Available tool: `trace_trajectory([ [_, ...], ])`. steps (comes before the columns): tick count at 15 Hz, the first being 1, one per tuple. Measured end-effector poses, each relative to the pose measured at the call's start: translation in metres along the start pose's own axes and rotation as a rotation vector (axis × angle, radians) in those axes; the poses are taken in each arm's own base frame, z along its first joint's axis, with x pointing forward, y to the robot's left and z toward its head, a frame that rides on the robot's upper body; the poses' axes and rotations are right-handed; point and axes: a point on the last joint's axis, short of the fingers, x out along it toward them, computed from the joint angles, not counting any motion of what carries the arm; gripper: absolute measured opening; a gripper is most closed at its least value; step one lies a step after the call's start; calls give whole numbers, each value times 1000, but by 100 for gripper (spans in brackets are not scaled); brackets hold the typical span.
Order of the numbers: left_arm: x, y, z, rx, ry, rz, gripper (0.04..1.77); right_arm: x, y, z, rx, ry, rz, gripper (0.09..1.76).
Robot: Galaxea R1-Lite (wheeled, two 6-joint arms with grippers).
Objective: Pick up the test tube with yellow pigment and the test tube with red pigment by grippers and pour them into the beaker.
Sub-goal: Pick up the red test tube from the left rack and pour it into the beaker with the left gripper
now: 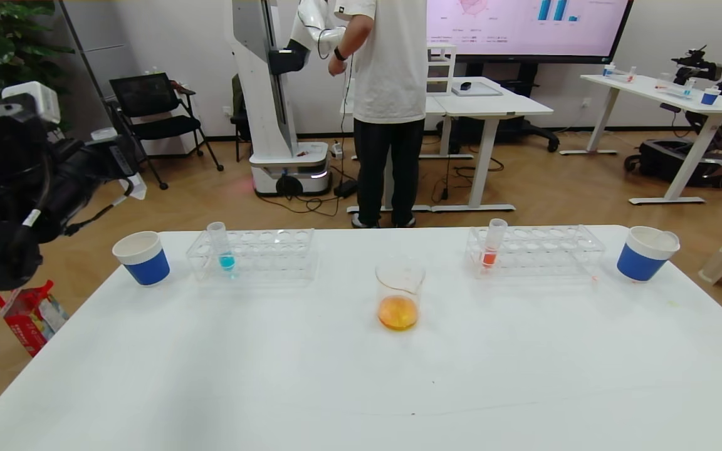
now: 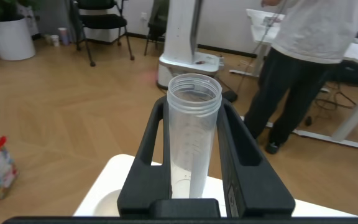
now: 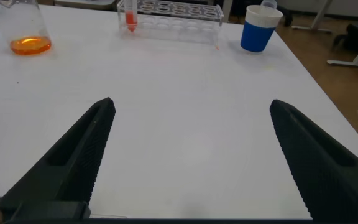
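Observation:
My left gripper (image 2: 194, 106) is shut on a slim clear test tube (image 2: 193, 134) that looks empty; no yellow liquid shows in it. In the head view this arm (image 1: 54, 181) is raised beyond the table's left edge. The beaker (image 1: 400, 294) stands mid-table with orange liquid in it and also shows in the right wrist view (image 3: 27, 31). A test tube with red pigment (image 1: 492, 244) stands upright in the right rack (image 1: 543, 252), and it also shows in the right wrist view (image 3: 130, 15). My right gripper (image 3: 191, 102) is open and empty over bare table, out of the head view.
A tube of blue liquid (image 1: 222, 247) stands in the left rack (image 1: 273, 254). Blue-and-white paper cups stand at far left (image 1: 143, 258) and far right (image 1: 645, 252). A person and another robot stand behind the white table (image 1: 336, 388).

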Motion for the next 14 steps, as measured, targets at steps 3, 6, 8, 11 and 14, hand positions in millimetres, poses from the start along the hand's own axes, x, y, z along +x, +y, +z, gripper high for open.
trace_trajectory([
  [3, 10, 22, -16, 10, -26, 54, 46, 0, 0, 0, 0, 0, 0, 174],
  [6, 20, 35, -44, 20, -22, 84, 46, 0, 0, 0, 0, 0, 0, 174],
  [8, 28, 41, -67, 30, -4, 103, 46, 0, 0, 0, 0, 0, 0, 174],
  [11, 35, 48, -98, 33, 18, 117, 46, 0, 0, 0, 0, 0, 0, 174],
  [14, 35, 49, -120, 36, 57, 118, 46, 0, 0, 0, 0, 0, 0, 174],
])
